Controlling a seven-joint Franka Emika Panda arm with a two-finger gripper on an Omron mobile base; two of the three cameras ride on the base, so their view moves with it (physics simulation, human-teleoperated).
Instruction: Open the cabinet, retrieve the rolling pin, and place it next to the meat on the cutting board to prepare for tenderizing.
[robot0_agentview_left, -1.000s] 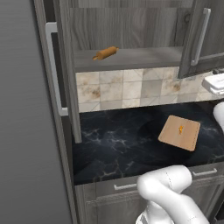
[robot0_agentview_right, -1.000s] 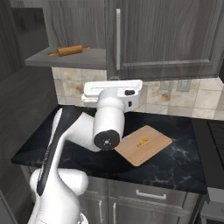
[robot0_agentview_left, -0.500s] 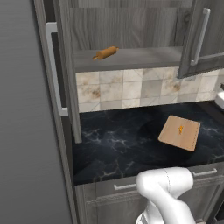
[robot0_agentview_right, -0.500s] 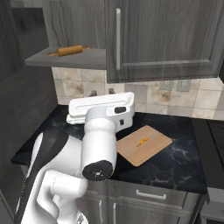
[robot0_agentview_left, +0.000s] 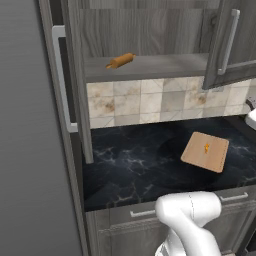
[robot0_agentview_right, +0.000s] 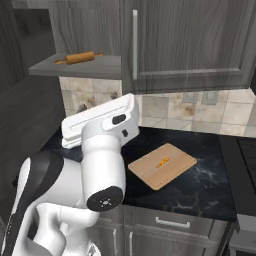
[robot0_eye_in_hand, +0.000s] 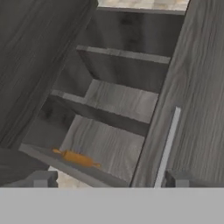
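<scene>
The cabinet (robot0_agentview_left: 150, 35) has its left door (robot0_agentview_left: 75, 85) swung open and its right door (robot0_agentview_right: 190, 40) partly open. The rolling pin (robot0_agentview_left: 120, 60) lies on the lower shelf near its left end, also seen as an orange-brown cylinder (robot0_agentview_right: 80, 58). In the hand view the rolling pin (robot0_eye_in_hand: 76, 158) lies low on the shelf, left of the right door's silver handle (robot0_eye_in_hand: 168, 144). My gripper (robot0_eye_in_hand: 109, 179) is open and empty, well short of the shelf. The cutting board (robot0_agentview_left: 205, 151) lies on the counter with a small orange piece of meat (robot0_agentview_left: 207, 148) on it.
The black marbled countertop (robot0_agentview_left: 130, 165) runs under the cabinet, with a tiled backsplash (robot0_agentview_left: 150, 100) behind. My white arm (robot0_agentview_right: 102, 165) rises in front of the counter, left of the cutting board (robot0_agentview_right: 162, 165). Grey drawer fronts (robot0_agentview_right: 170, 222) sit below.
In the right base view the arm has swung left and lower, away from above the board toward the open side of the cabinet. The rolling pin and board have not moved.
</scene>
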